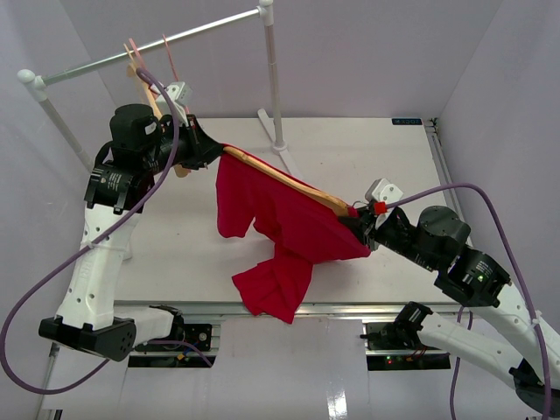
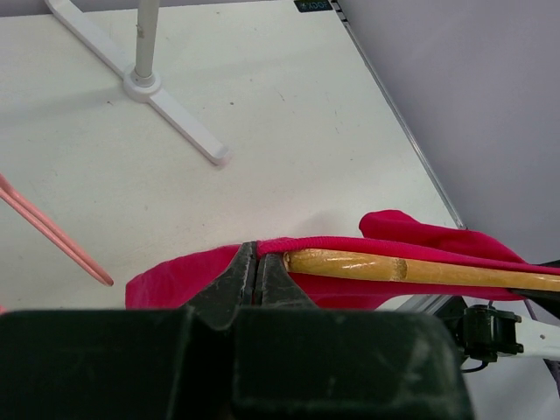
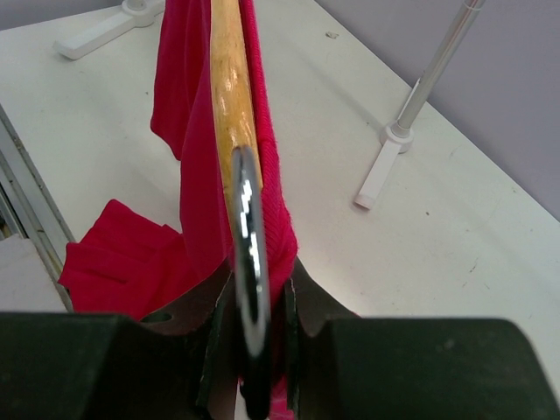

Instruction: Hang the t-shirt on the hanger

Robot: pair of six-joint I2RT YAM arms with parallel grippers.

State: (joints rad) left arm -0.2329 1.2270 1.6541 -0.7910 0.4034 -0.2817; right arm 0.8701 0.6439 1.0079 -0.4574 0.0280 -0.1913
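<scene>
Hanger (image 1: 289, 179) inside t-shirt (image 1: 280, 229), left pincer (image 2: 256, 273) clamped on cloth beside its end; right pincer (image 3: 254, 315) clamped on cloth beside hook (image 3: 248, 227)

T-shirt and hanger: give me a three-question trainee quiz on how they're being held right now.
1. True or false: the left hand is open.
2. Which part of the hanger sits between the fingers of the right hand? A bottom bar; B metal hook; C neither.
3. Fill in: the t-shirt is draped over the wooden ____.
Key: 1 false; 2 C; 3 hanger.
</scene>
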